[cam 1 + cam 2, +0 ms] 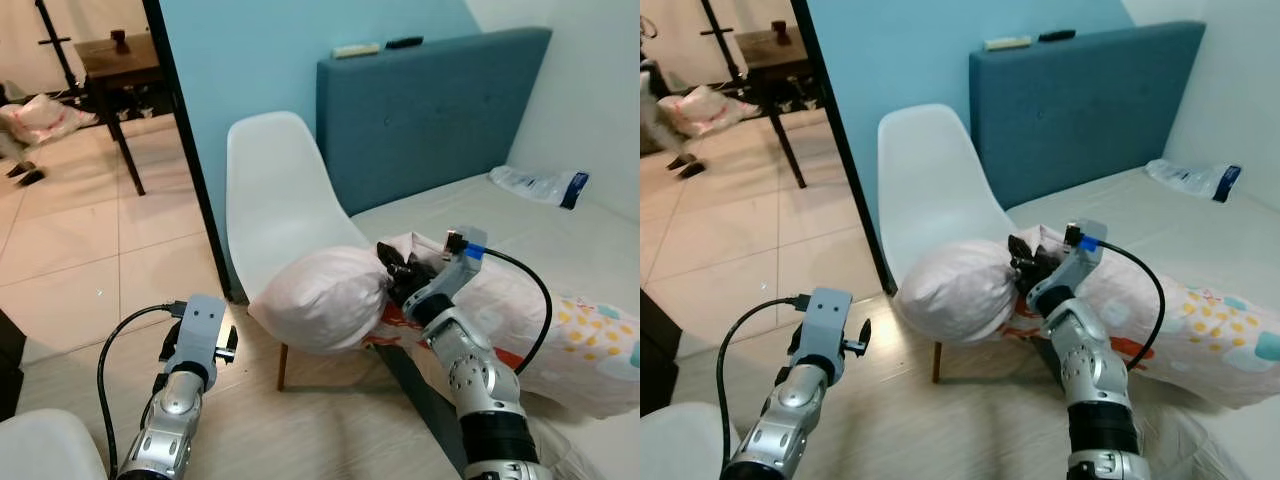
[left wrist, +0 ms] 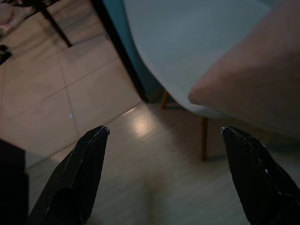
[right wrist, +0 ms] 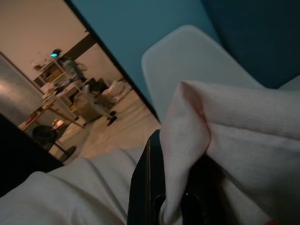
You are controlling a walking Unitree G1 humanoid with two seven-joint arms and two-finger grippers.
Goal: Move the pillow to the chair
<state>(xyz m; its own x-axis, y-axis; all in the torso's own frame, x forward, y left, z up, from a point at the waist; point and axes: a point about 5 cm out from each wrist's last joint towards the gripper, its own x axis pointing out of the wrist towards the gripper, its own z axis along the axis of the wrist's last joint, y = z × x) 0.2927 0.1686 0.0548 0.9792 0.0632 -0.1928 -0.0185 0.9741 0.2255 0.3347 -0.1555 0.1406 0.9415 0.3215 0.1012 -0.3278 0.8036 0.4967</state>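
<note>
Gripping status, largest item first:
bed [image 1: 470,210]: bare mattress, on the robot's right; blue padded headboard [image 1: 430,105] at its far end, against the blue wall.
headboard top: two small flat items lying on it, one pale, one dark; can't tell what they are.
chair [image 1: 275,190]: white moulded shell, wooden legs, stands between the bed edge and the dark door frame [image 1: 190,150]. Seat partly hidden by the pillow.
pillow [image 1: 320,295]: pale pink, bunched end held up in the air over the chair's front edge; the rest trails back onto the bed, where the cover shows coloured dots and a red print. So it is held up by the right end effector, not resting on the chair.
floor: light wood planks under the chair, beige tiles past the door frame.
far room: dark wooden surface [image 1: 120,60] on thin legs, pale bag [image 1: 40,118] on the tiles beside it.
plastic bag [image 1: 540,185]: clear with a blue end, lying on the mattress well apart from the pillow.
right end effector [image 1: 400,270]: clenched on a fold of pillow cloth at the pinched neck, over the seat's bed-side edge. Right wrist view shows cloth pinched between the black fingers [image 3: 147,187].
left end effector [image 2: 164,173]: released, fingers spread wide, grasping nothing; held low over the wood floor in front of the chair, just beside the pillow's free end but apart from it.
</note>
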